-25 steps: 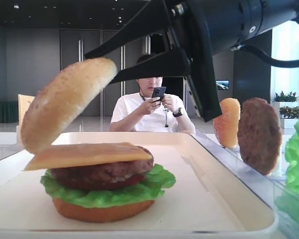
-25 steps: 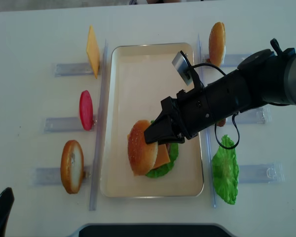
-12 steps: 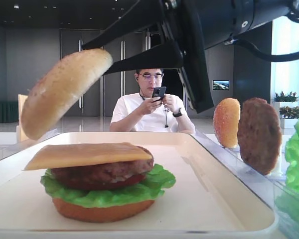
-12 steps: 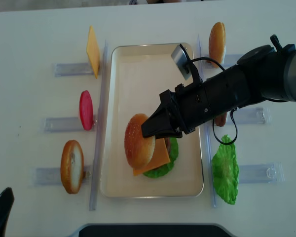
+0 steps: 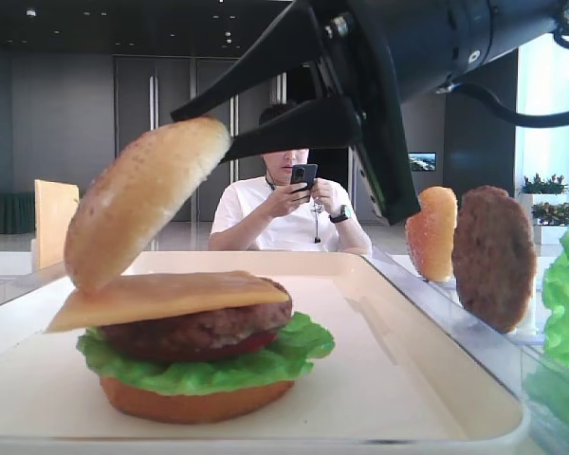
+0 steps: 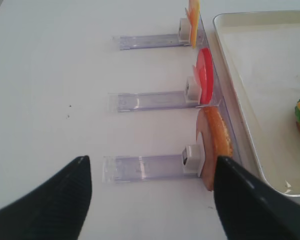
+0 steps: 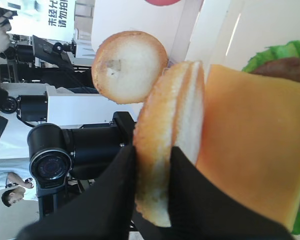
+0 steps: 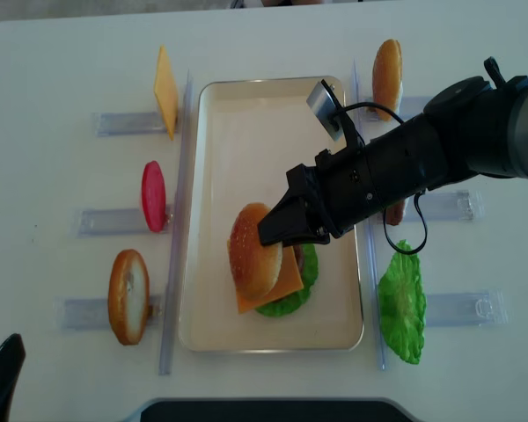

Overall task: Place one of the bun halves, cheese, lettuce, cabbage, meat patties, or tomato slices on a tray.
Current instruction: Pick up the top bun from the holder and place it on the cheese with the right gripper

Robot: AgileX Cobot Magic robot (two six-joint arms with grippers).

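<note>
While our left gripper (image 6: pixel 150 197) hangs with its jaws apart over the bare table (image 8: pixel 62 70), a spare bun (image 8: pixel 128 295), a red slice (image 8: pixel 153 195) and a cheese slice (image 8: pixel 165 90) stand in racks left of the tray (image 8: pixel 246 114). Over the tray, our right gripper (image 8: pixel 268 235) is clamped on the top bun half (image 8: pixel 253 250), tilted, its low edge touching the cheese (image 8: pixel 286 280) on the stacked burger. Right of the tray lies lettuce (image 8: pixel 402 303).
</note>
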